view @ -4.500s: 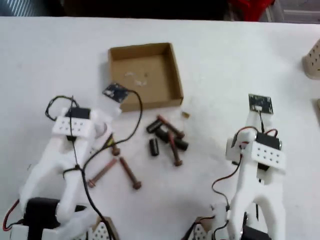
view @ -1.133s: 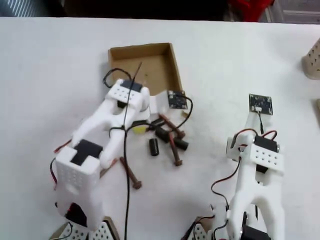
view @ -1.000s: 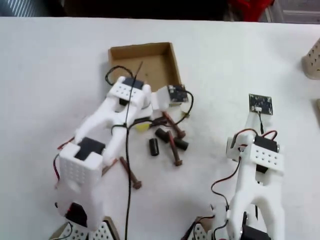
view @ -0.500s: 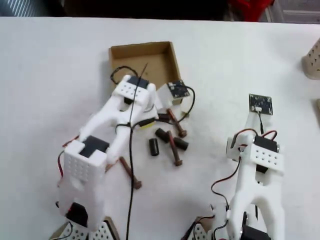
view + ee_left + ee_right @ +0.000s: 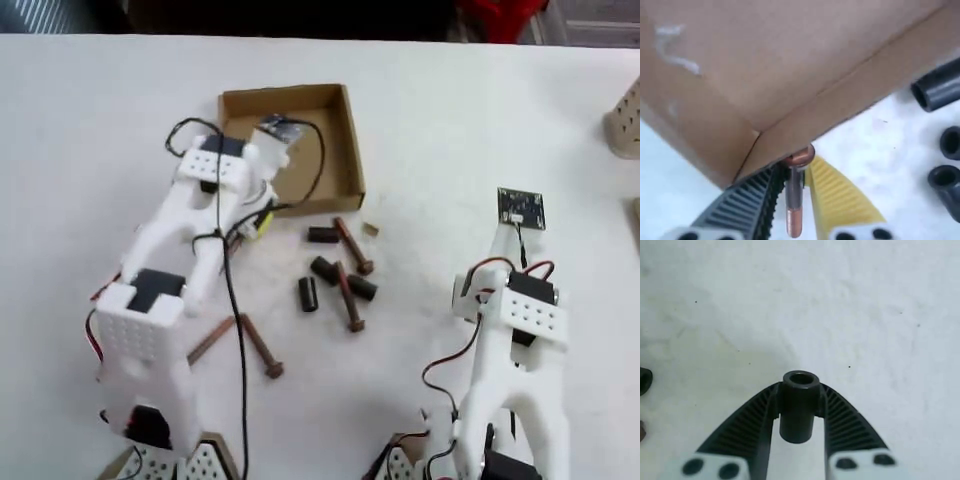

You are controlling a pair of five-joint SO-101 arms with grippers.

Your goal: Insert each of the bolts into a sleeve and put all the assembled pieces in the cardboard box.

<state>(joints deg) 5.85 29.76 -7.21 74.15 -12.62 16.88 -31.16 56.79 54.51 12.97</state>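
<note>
Evidently early: left gripper [image 5: 795,167] pinches a bolt [image 5: 794,200] beside the box [image 5: 352,140]; right gripper [image 5: 800,390] pinches a sleeve [image 5: 798,415]; nothing assembled yet.

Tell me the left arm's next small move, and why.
Probably swing the left claw away from the box to the left: it grips a bare bolt at the box corner, while the right claw holds an empty sleeve, ready to take it.

High camera looks down; wrist cameras sit close, left sharing cardboard box [image 5: 352,150].
</note>
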